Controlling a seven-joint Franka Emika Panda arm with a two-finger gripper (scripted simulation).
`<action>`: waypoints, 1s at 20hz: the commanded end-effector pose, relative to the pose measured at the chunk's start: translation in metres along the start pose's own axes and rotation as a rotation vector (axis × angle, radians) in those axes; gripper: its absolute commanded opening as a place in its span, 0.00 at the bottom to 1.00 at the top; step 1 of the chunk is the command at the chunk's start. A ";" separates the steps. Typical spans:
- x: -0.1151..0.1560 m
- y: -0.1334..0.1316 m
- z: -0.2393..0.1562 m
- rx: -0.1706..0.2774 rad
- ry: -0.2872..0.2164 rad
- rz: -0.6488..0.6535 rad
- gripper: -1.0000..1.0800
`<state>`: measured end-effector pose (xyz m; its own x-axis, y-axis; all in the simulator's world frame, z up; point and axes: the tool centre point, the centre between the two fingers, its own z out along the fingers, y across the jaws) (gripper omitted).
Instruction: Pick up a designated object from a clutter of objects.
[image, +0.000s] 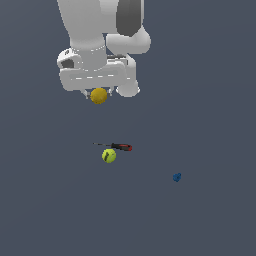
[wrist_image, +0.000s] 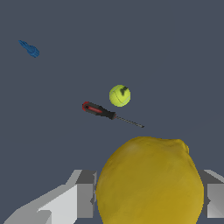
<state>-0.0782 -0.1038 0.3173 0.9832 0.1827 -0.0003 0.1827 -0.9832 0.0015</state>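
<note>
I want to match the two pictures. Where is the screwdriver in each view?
Exterior view: the screwdriver lies near the centre, just above the tennis ball, red handle toward the exterior view's right.
Wrist view: the screwdriver lies near the middle of the picture, beyond the yellow lemon in the hand.
Shared landmark: the tennis ball, right beside the screwdriver in both.

Occlusions and crops

Exterior view: arm (image: 100, 30) cut off by the top edge; tool (image: 99, 94) fingertips mostly hidden behind the yellow lemon (image: 99, 95). Wrist view: lemon (wrist_image: 151, 181) cropped by the bottom edge, covering the inner faces of the fingers (wrist_image: 85, 199). Blue block (image: 176, 177) too small to make out its shape. Screwdriver (image: 116, 146) tip barely resolvable.
</note>
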 end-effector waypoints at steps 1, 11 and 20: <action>0.002 0.001 -0.024 0.001 0.000 -0.001 0.00; 0.010 0.005 -0.091 0.001 0.000 -0.001 0.00; 0.014 0.006 -0.110 0.001 0.000 -0.001 0.00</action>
<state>-0.0642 -0.1074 0.4254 0.9829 0.1841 -0.0002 0.1841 -0.9829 0.0002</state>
